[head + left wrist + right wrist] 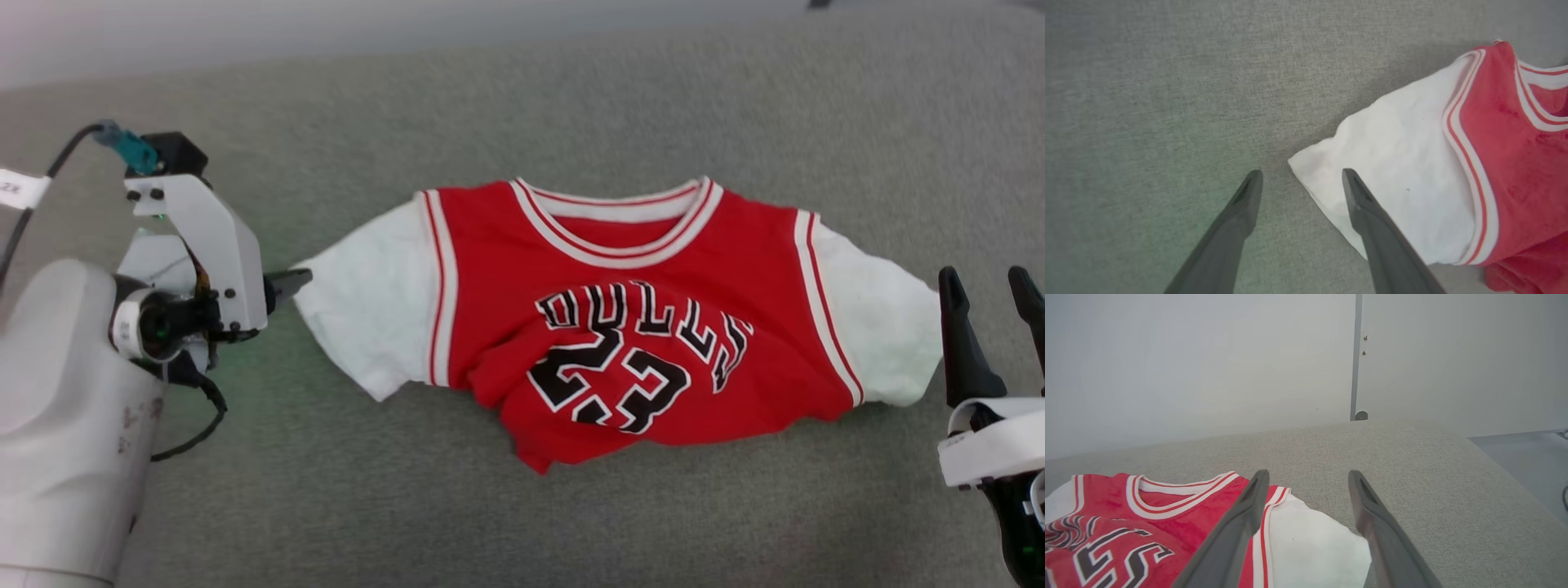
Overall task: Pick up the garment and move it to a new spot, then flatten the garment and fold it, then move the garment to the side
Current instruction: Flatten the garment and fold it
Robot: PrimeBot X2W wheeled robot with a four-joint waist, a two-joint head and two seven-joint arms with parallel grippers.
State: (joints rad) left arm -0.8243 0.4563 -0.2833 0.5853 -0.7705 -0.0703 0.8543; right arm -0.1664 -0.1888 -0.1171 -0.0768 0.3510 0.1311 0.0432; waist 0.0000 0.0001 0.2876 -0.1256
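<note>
The garment (490,269), a red jersey with white short sleeves and black lettering, lies face up in the middle of the grey surface, collar at the far side. Its lower half is bunched and wrinkled. My left gripper (286,286) is open beside the left sleeve's tip. In the left wrist view the left gripper (1301,173) has the corner of the garment's white sleeve (1404,171) between its spread fingers. My right gripper (984,278) stands open just right of the right sleeve. In the right wrist view the right gripper (1309,473) hovers over the sleeve end of the garment (1180,526), holding nothing.
The grey fabric surface (571,506) stretches all around the garment. A pale wall (1208,375) rises behind its far edge. To the right the surface drops off to the floor (1527,457). My left arm's pale forearm (65,425) is at the lower left.
</note>
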